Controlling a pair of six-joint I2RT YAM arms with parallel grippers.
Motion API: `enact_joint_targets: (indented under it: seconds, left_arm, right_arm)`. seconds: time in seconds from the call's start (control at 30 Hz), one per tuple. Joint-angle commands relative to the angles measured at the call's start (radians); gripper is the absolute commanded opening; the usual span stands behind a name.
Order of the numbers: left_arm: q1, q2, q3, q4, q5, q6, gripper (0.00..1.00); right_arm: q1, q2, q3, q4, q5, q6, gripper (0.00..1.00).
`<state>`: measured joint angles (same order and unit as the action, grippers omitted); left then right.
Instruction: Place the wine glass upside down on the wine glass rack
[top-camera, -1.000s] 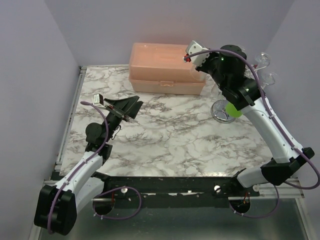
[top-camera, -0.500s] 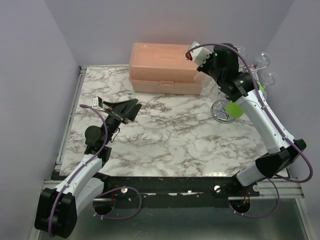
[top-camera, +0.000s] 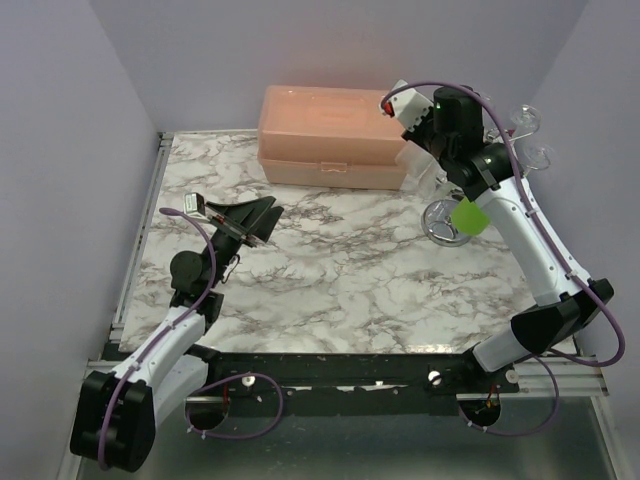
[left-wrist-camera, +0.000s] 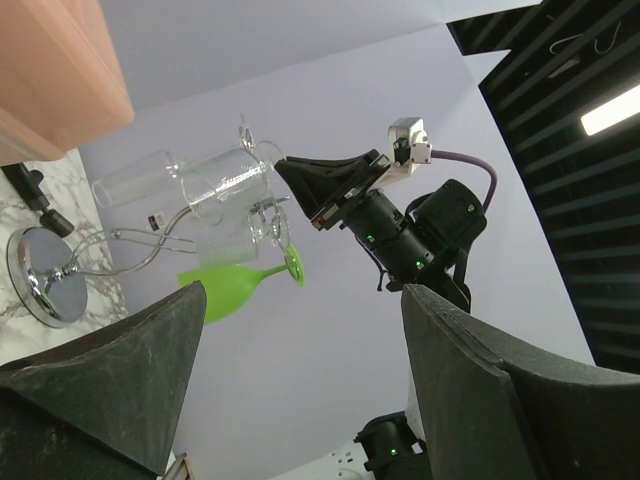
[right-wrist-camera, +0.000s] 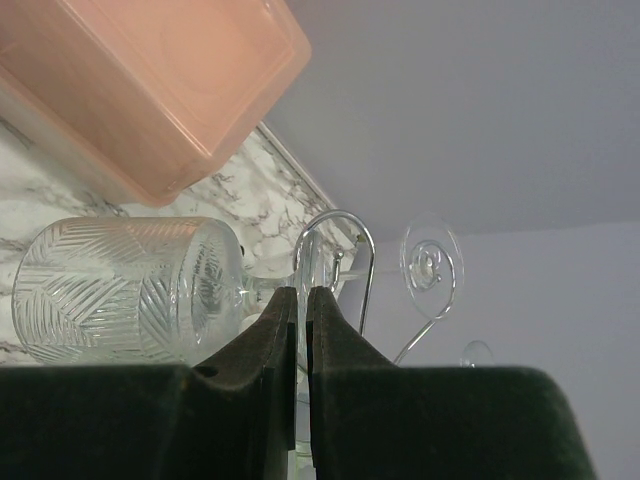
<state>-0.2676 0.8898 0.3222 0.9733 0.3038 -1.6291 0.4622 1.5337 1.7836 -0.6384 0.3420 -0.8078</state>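
Observation:
My right gripper (top-camera: 424, 152) is shut on a clear cut-glass wine glass (right-wrist-camera: 120, 290), which lies sideways with its bowl to the left in the right wrist view. It is held right by a curled arm of the silver wire rack (right-wrist-camera: 366, 250), whose round shiny base (top-camera: 440, 222) stands at the back right. In the left wrist view the right gripper (left-wrist-camera: 285, 168) holds this glass (left-wrist-camera: 225, 178) at the rack's top. A green wine glass (top-camera: 467, 215) hangs upside down on the rack. My left gripper (top-camera: 262, 215) is open and empty over the table's left side.
A salmon plastic box (top-camera: 330, 135) stands at the back, just left of the rack. Other clear glasses (top-camera: 527, 122) hang on the rack's far right arms. A clear glass foot (right-wrist-camera: 432, 262) shows beside the rack loop. Walls close in on three sides.
My right wrist has moved a little to the right, toward the rack, with the clear glass in it. The left arm has barely moved.

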Motion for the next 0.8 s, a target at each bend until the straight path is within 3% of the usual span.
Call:
enact_joint_targets:
  seconds: [0.0,0.77]
  left_arm:
    - [0.007,0.017,-0.003,0.063,0.024,-0.013,0.81]
    - [0.011,0.09,0.019,0.139,0.029,-0.043,0.81]
  right_arm:
    - [-0.012,-0.003,0.05,0.026,0.048,0.011,0.0]
    - [-0.03,-0.013,-0.013,0.108,0.108,-0.05,0.0]
